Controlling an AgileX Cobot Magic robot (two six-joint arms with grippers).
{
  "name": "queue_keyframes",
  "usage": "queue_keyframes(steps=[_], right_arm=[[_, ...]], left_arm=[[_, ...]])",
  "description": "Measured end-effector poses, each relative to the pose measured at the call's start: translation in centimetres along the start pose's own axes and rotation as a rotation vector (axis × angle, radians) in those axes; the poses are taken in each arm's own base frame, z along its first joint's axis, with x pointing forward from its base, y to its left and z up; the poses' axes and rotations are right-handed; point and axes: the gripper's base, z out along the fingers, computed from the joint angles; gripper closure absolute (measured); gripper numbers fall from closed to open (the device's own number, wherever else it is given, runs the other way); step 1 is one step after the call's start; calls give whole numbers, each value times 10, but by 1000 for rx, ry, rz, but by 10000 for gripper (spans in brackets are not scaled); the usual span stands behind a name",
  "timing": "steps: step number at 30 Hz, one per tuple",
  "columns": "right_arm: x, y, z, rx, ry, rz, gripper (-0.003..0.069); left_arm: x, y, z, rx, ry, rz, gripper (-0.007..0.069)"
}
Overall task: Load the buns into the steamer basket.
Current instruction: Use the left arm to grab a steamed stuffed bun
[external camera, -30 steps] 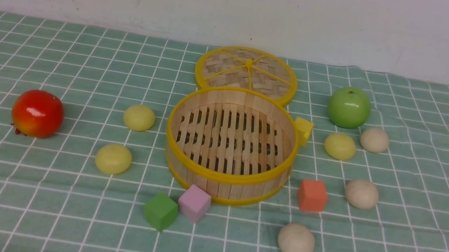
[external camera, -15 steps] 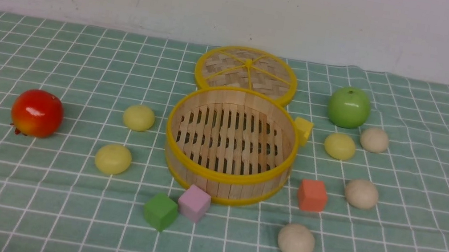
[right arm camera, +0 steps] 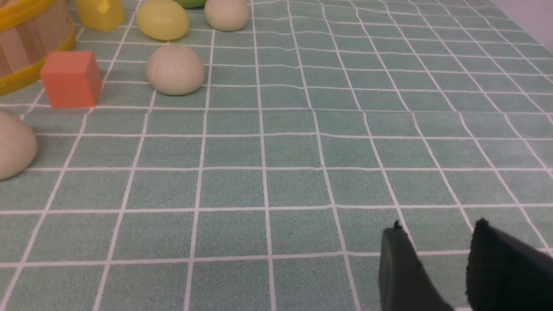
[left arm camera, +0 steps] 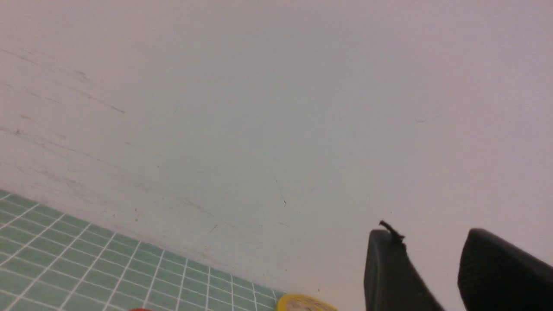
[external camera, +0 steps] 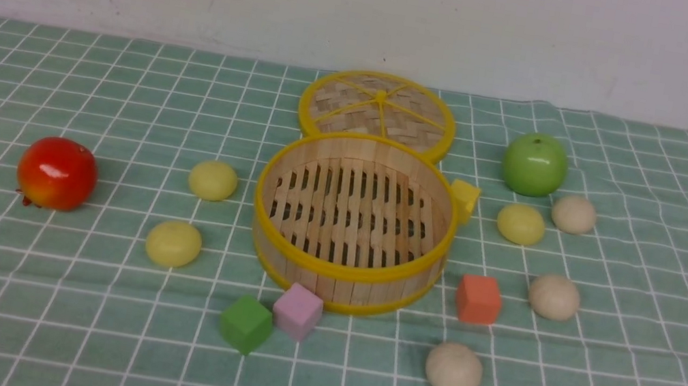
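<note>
At centre of the checked green cloth [external camera: 20, 321] stands the steamer basket [external camera: 343, 284], upright. Bearings below are read off a dial centred on the basket, with twelve toward the wall.

Task items: all six buns lie on the cloth outside the basket.
- first yellow bun [external camera: 213, 180], ten o'clock, near the basket.
- second yellow bun [external camera: 174, 243], eight o'clock.
- third yellow bun [external camera: 520, 224], between two and three o'clock.
- far beige bun [external camera: 574, 214], just beyond the third yellow bun on the same bearing.
- middle beige bun [external camera: 553, 296], four o'clock.
- near beige bun [external camera: 453, 370], five o'clock.

Other items: the woven lid [external camera: 378, 105] lies flat at twelve o'clock, its near edge hidden behind the basket. The yellow cube [external camera: 465, 200] sits just beside the rim at two o'clock. The orange cube [external camera: 478, 299] is at four o'clock, between the basket and the middle beige bun. The pink cube [external camera: 297, 310] is at the foot of the wall at seven o'clock, with the green cube [external camera: 245, 324] touching it. The green apple [external camera: 535, 164] is at two o'clock. The red fruit [external camera: 57, 173] is at nine o'clock, well apart.

Claws: neither shows in the front view. The left gripper [left arm camera: 430, 242] is released, with bare wall visible between its fingers. The right gripper [right arm camera: 438, 231] is released over open cloth and grasps nothing.
</note>
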Motion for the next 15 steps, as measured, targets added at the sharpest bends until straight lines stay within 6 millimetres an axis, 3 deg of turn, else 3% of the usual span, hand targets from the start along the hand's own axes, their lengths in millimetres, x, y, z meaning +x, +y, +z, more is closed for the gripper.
queue_keyframes(steps=[3, 7, 11, 15], right_arm=[[0, 0, 0, 0, 0, 0, 420], [0, 0, 0, 0, 0, 0, 420], [0, 0, 0, 0, 0, 0, 420], [0, 0, 0, 0, 0, 0, 420]], left_arm=[[-20, -11, 18, -40, 70, -54, 386], [-27, -16, 47, -128, 250, -107, 386], [-8, -9, 79, -259, 524, -97, 386], [13, 2, 94, -320, 674, -37, 386]])
